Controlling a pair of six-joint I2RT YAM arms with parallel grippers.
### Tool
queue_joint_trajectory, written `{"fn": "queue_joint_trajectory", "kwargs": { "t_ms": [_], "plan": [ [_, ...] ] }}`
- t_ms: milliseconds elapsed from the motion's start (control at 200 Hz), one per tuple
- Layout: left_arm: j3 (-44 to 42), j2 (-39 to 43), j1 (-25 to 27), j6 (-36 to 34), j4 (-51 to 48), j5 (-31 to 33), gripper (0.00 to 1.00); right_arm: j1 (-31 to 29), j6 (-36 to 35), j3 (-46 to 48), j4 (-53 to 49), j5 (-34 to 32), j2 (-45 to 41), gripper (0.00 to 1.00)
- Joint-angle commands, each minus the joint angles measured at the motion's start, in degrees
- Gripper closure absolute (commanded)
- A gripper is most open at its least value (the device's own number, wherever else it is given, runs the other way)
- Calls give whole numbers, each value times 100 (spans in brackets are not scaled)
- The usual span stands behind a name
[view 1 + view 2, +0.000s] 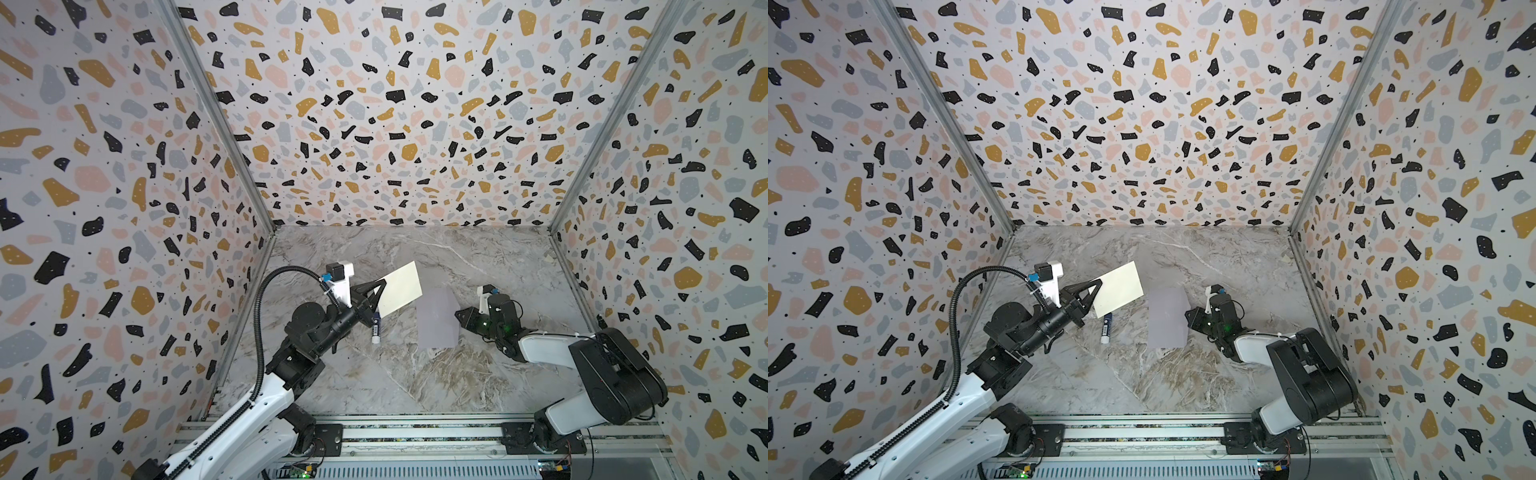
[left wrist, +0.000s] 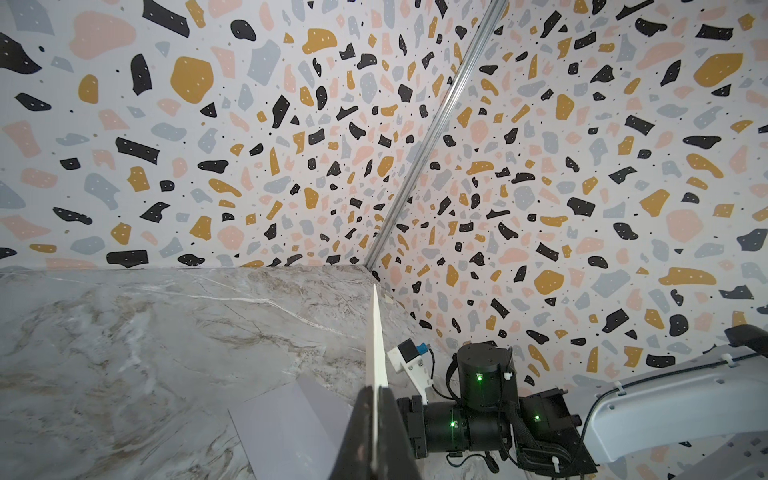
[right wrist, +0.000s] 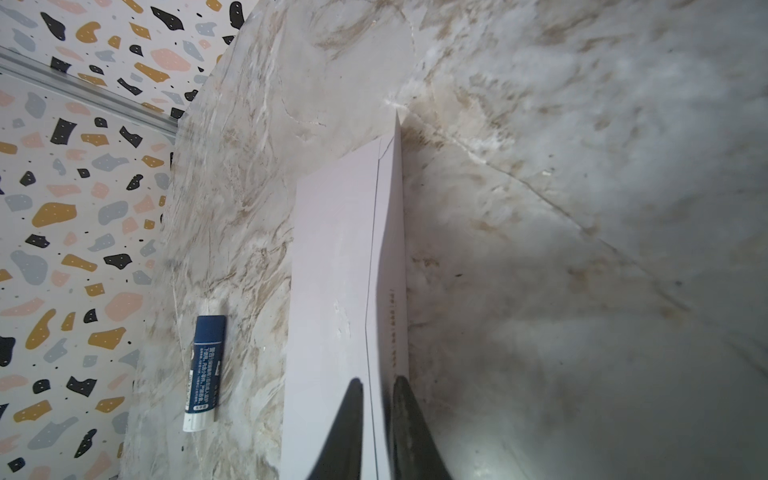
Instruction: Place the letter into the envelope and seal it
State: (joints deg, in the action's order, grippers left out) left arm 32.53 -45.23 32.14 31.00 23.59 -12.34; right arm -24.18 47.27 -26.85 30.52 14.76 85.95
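Letter (image 1: pixel 401 289) is up off the worktop (image 1: pixel 415 382). Your left gripper (image 1: pixel 382 291) is clamped tight on the end nearest the left edge, with the sheet tilted and its plain pale side toward the top cameras. The left wrist view has the sheet edge-on in that grip.

Surface: grey-brown veined marble, flat. Terrazzo-print walls (image 1: pixel 374 104) box in the left, far and right edges. A metal rail (image 1: pixel 415 432) runs along the near edge.

Mid-worktop the envelope (image 1: pixel 436 320) lies flat, flap open and pointing at the right edge. Your right gripper (image 1: pixel 459 318) sits low at its right-hand long edge, jaws a little apart with the paper's edge between them. You can't tell whether they bear on it.

A glue stick (image 1: pixel 376 330) lies on the marble between the envelope and the left edge, apart from the envelope, close under the letter's held end.

Room: bare marble shows from the envelope to the near edge, and in a band along the far edge
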Motion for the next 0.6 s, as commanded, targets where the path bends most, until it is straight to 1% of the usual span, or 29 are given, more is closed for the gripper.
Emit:
{"fn": "queue_joint_trajectory", "kwargs": {
  "t_ms": [0, 45, 195, 285, 300, 385, 461, 541, 596],
  "plan": [
    [68, 34, -7, 400, 551, 137, 100, -9, -101, -153, -113, -33, -200, 66],
    [85, 52, -8, 580, 599, 212, 100, -7, -184, -203, -275, -111, -328, 57],
    [138, 77, -13, 1353, 644, 668, 100, 37, -384, -312, -667, -260, -1062, 39],
    [93, 59, -8, 1914, 746, 998, 100, 37, -296, -345, -654, -173, -1693, 33],
    [83, 52, -6, 2148, 776, 1051, 100, 37, -266, -340, -625, -164, -1754, 32],
    [1, -5, -10, 2801, 974, 1276, 100, 3, 237, -209, -164, -110, -2381, 29],
    [-66, -101, -6, 3299, 1228, 1348, 100, -80, 879, -47, 465, -205, -2854, 26],
    [-158, -222, -6, 3774, 1585, 1348, 100, -286, 1392, 4, 934, -413, -3093, 25],
    [-194, -309, -6, 4035, 1760, 1332, 100, -547, 1662, 21, 1294, -633, -3162, 24]
  ]
}}
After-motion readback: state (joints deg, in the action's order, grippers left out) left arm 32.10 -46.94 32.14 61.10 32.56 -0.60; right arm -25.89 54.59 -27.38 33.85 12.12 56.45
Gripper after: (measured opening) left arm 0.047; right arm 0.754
